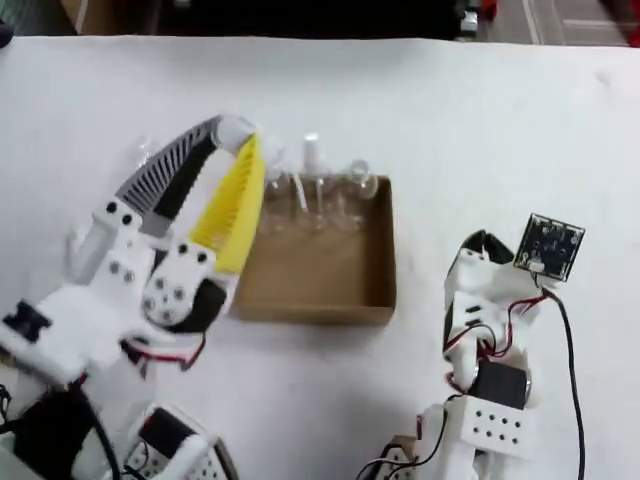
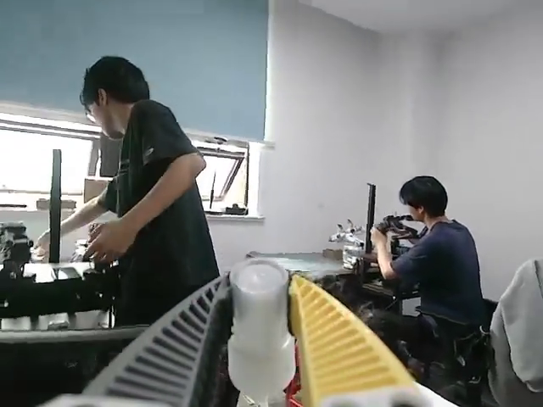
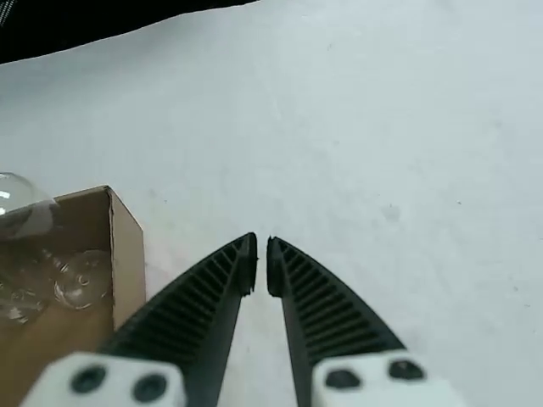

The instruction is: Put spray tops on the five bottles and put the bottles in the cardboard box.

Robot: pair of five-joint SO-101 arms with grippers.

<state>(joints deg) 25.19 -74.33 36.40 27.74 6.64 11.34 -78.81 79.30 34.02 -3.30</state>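
Your left hand (image 1: 243, 140) (image 2: 260, 288) is pinching a white spray top (image 1: 236, 126) (image 2: 259, 339), with the grey finger (image 2: 182, 339) on one side and the yellow finger (image 2: 339, 339) on the other, both pressed against it. Whether a bottle hangs below the top, you cannot tell. In the high view the tips of that hand are at the far left corner of the cardboard box (image 1: 320, 270), just beside the clear bottles (image 1: 315, 200).

Those bottles lie crowded together along the far end of the box, and at least one has a white top on it. Their exact number is hard to make out. The near part of the box floor is bare. The box sits in the middle of the white table (image 1: 450, 120).

Your right hand (image 3: 260, 254) has its two black fingers pressed almost together, with only a thin slit between the tips and nothing in it. It points over bare table (image 3: 382, 153) to the right of the box (image 3: 127, 246), with the bottles (image 3: 76, 284) off to its left. The right arm (image 1: 480, 310) is folded at the near right of the table, apart from the box.
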